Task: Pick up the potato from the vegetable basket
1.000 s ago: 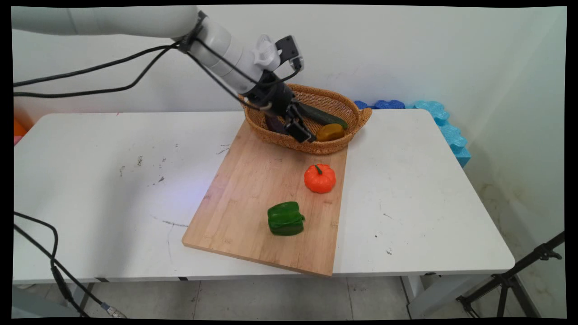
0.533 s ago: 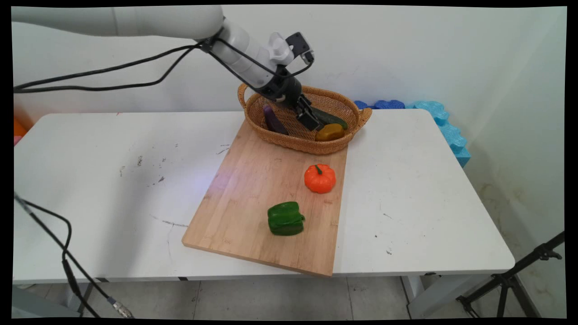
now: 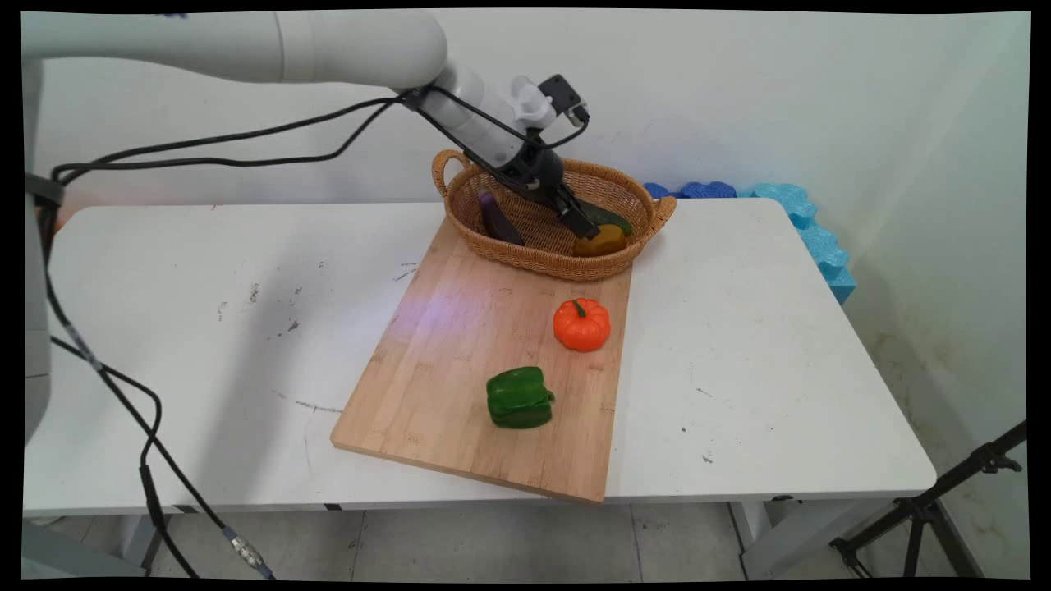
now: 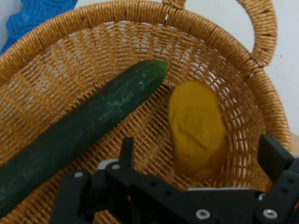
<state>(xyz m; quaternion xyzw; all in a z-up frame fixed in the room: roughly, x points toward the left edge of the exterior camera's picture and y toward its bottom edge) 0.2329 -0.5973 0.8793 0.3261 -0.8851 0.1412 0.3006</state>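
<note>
Wicker first in the main view: the woven basket [image 3: 624,190] sits at the table's [image 3: 205,328] far edge, its near side resting on the far end of the wooden cutting board [image 3: 460,369]. The black gripper [image 3: 585,227] reaches down inside the basket, right over the yellow-brown potato [image 3: 606,240], with the dark green cucumber [image 3: 612,217] just behind it and a purple eggplant [image 3: 496,217] leaning toward the basket's left side. On the board, an orange pumpkin [image 3: 581,324] sits near its right edge, and a green bell pepper [image 3: 519,397] lies closer to the near end, well apart from the basket.

Over to the hand view: the gripper [image 4: 205,163] hangs above the basket's [image 4: 261,28] woven floor, fingers spread wide and holding nothing. One finger [image 4: 127,151] stands beside the cucumber [image 4: 84,126], the other finger [image 4: 274,156] near the basket wall. The potato [image 4: 196,128] lies between them, the cucumber's tip just beside it.
</note>
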